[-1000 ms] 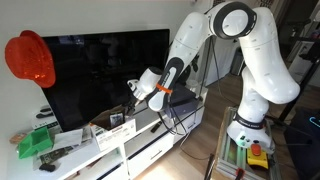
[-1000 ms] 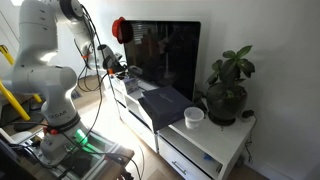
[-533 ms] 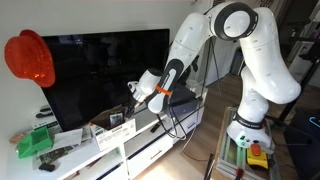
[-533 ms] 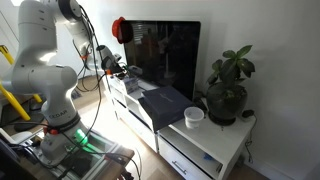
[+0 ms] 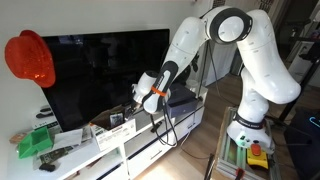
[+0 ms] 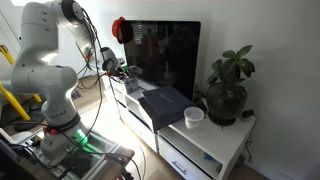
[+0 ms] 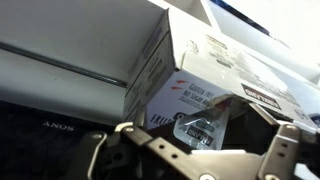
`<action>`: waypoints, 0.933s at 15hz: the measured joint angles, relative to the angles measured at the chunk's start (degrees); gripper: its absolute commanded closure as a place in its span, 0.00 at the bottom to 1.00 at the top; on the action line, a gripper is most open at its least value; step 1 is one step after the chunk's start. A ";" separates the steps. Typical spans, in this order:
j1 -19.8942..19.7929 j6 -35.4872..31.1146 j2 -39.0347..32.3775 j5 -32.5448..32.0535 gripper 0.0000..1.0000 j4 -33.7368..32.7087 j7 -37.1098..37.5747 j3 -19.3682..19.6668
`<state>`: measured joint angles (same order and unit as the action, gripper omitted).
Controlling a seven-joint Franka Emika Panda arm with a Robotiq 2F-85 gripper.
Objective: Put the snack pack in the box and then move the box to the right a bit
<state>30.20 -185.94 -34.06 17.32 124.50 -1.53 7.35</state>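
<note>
**A:** What differs from a second ago?

**B:** The arm [image 5: 245,70] has bent down toward the TV stand [image 5: 150,146]. In an exterior view the gripper [image 5: 134,102] sits lower than before and closer to the stand's top. The TV [image 5: 100,75], the blue-grey case [image 6: 165,102] and the smaller things on the stand lie where they did.

**A:** And the fingers?

**B:** Released. In the wrist view the fingers [image 7: 290,150] stand wide apart and grasp nothing.

**A:** Where is the box?

**B:** The box [image 7: 150,60] is straight ahead of the fingertips and fills the upper part of the wrist view, with its dark-printed long side turned toward the camera. In an exterior view it rests on the stand in front of the TV, just below and beside the fingers.

**A:** Is anything in it?

**B:** The snack pack [image 7: 203,108], with its red print and barcode, lies in the gap between the two fingers and touches neither. Its far end meets the box. I cannot tell whether it lies inside the box or only leans against it.

**A:** Any other containers?

**B:** A white cup [image 6: 194,117] stands well away from the fingers, at the far end of the stand beside the plant pot [image 6: 226,104]. Its inside does not show.
</note>
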 measured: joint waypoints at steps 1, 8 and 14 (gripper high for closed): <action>-1.54 0.56 -0.05 -0.14 0.00 -0.59 1.88 -1.83; -6.99 1.23 -2.43 -0.56 0.00 -4.54 8.54 -6.04; -7.60 3.27 -5.36 -1.02 0.00 -7.08 10.09 -6.07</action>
<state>22.60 -182.67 -39.41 16.30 117.42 8.56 1.28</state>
